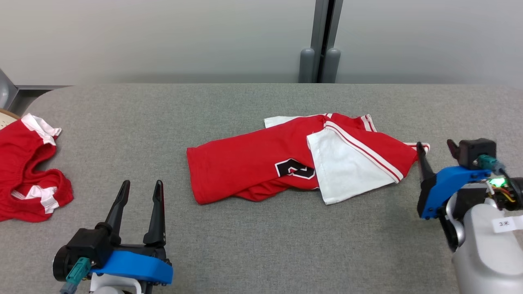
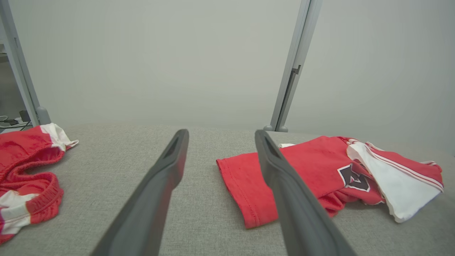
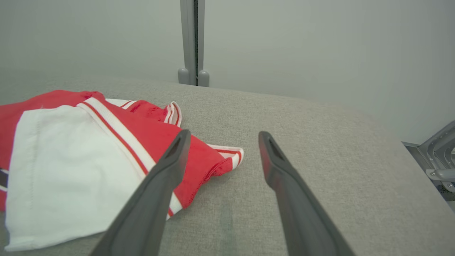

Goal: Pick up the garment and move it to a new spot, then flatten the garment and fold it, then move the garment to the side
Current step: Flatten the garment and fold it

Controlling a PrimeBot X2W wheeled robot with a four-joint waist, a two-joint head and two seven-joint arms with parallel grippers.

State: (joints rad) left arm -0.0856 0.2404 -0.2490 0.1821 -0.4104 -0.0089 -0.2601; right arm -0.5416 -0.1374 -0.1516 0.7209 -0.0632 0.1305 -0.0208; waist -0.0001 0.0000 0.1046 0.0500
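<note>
Right pincer: was held wide open, with nothing gripped between its two dark fingers. It was placed at the right end of the garment, and one fingertip was seen just beside the striped corner there. Whether the cloth was touched could not be told.
Left pincer: was held wide open and empty. It was set low over the desk, near the garment's left end on the robot's side but apart from it.
Garment: a red jersey with a black number patch was laid rumpled at the middle of the desk. A white panel edged with red and white stripes was folded over its right half. The left end was spread flatter, and a loose fold was tucked beneath its near edge.
Second garment: another piece in red and white was bunched well to the left of the garment, at the desk's left edge.
Desk: a grey fabric surface was seen on every side of the garment.
Post: a grey upright was fixed against the pale wall behind the garment.
</note>
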